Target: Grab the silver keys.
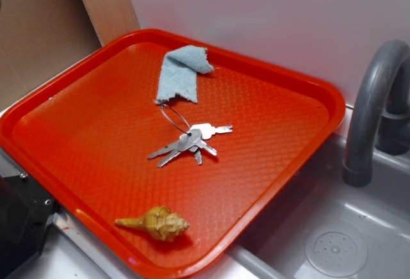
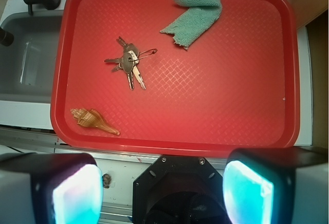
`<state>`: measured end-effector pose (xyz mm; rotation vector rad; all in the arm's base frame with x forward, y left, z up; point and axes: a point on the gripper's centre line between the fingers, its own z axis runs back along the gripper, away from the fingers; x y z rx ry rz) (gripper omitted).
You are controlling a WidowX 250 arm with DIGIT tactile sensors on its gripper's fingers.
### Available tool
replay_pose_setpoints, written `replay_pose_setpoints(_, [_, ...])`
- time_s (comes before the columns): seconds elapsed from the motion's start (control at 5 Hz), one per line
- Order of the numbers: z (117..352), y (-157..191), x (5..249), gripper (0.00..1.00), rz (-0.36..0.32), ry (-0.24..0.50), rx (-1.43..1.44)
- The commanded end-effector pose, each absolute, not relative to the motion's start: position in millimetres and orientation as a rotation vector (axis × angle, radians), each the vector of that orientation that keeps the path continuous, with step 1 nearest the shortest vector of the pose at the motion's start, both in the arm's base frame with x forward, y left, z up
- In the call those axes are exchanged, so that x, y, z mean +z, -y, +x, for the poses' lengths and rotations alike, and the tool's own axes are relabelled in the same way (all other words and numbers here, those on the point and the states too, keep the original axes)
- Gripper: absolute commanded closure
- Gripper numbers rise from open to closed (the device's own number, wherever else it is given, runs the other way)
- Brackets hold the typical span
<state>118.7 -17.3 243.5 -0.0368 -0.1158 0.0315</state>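
The silver keys [image 1: 190, 143] lie fanned out on a thin wire ring near the middle of the red tray [image 1: 282, 157]. In the wrist view the keys [image 2: 128, 63] sit in the tray's upper left part. My gripper [image 2: 163, 190] is open and empty, high above the tray's near edge, well apart from the keys. Its two pale pads [image 2: 77, 193] frame the bottom of the wrist view. The gripper itself does not show in the exterior view.
A tan spiral seashell [image 1: 155, 223] lies by the tray's front rim, also in the wrist view [image 2: 93, 120]. A blue-grey cloth [image 1: 182, 71] lies at the tray's back. A grey sink [image 1: 333, 240] with a grey faucet [image 1: 371, 106] stands to the right. The black robot base [image 1: 19, 221] is at the lower left.
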Motion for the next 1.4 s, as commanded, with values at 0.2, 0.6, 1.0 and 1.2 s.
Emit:
replay_pose_setpoints(0.2, [169, 8, 236, 0.0, -0.01, 0.098, 0.155])
replay_pose_setpoints(0.6, [224, 14, 206, 0.0, -0.115, 0.079, 0.662])
replay_pose_setpoints(1.0, [243, 22, 151, 0.0, -0.257, 0.108, 0.875])
replay_pose_setpoints(1.2, [249, 34, 128, 0.0, -0.223, 0.087, 0.876])
